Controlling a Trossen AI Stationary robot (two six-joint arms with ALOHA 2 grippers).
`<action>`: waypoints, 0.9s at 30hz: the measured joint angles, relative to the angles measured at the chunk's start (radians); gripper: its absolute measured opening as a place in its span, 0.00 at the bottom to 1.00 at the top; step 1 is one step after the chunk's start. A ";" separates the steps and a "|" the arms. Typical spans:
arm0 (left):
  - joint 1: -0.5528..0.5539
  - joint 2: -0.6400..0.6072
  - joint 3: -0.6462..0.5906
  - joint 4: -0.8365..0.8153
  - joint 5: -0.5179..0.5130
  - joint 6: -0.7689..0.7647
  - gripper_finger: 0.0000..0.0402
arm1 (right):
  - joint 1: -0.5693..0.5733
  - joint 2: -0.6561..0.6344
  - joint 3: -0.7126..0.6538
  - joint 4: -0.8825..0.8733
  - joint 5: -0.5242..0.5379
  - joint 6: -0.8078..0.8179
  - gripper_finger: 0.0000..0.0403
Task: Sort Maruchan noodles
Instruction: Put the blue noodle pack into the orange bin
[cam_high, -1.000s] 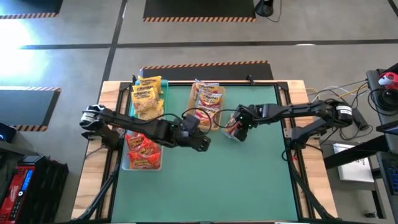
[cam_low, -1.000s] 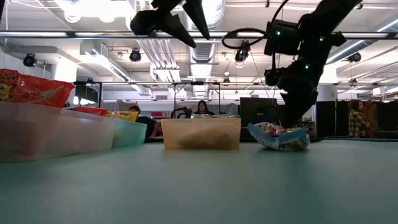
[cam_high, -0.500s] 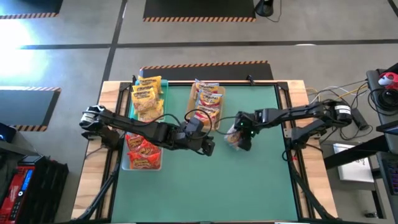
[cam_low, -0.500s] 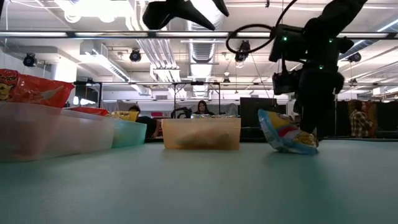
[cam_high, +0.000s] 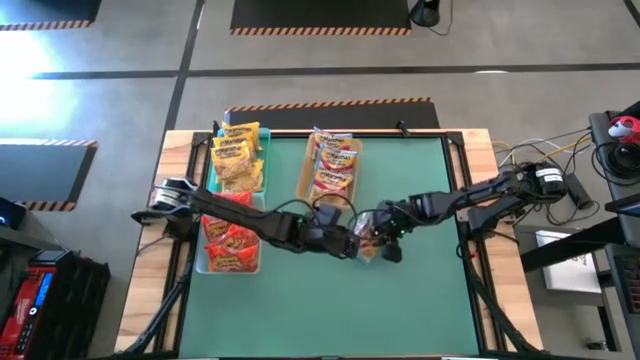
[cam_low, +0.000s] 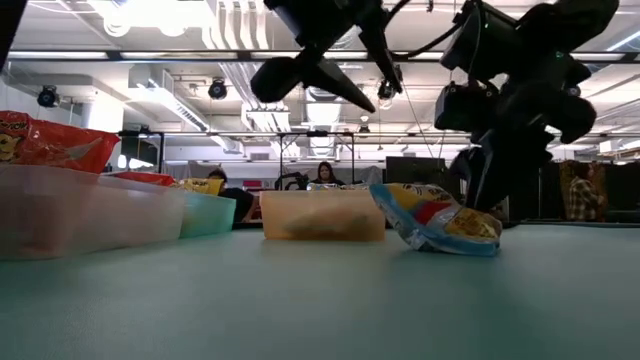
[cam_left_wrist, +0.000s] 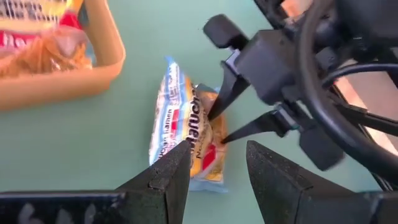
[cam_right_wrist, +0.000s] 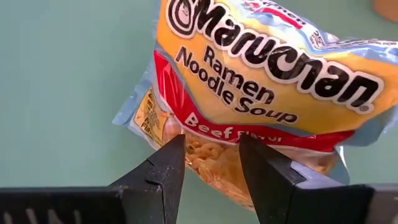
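**Crinkled film on a matt green top**

The yellow-and-red crinkly plastic ramen packet (cam_right_wrist: 261, 81) is glossy film, creased and catching light. The green bench top (cam_high: 400, 300) looks matt and smooth, edged by pale bare wood (cam_high: 150, 270). The tan rectangular plastic tray (cam_low: 323, 214) and the clear rectangular plastic tray (cam_low: 80, 210) look translucent, softly frosted.

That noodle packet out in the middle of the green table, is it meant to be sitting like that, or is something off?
It does stand out. The noodle packet lies alone on the mat, propped at a tilt, while the others sit in trays. The right gripper is at its edge, part open, and the left gripper hovers close, open.
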 joint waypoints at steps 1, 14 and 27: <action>-0.002 0.011 0.000 0.002 -0.001 -0.014 0.35 | 0.007 0.000 -0.001 -0.002 0.000 0.005 0.36; -0.007 0.086 0.000 0.003 -0.031 0.001 0.35 | 0.073 -0.101 -0.047 -0.011 0.115 0.176 0.36; 0.008 0.099 -0.001 0.003 -0.019 0.104 0.35 | 0.123 -0.082 -0.194 0.285 0.273 0.337 0.36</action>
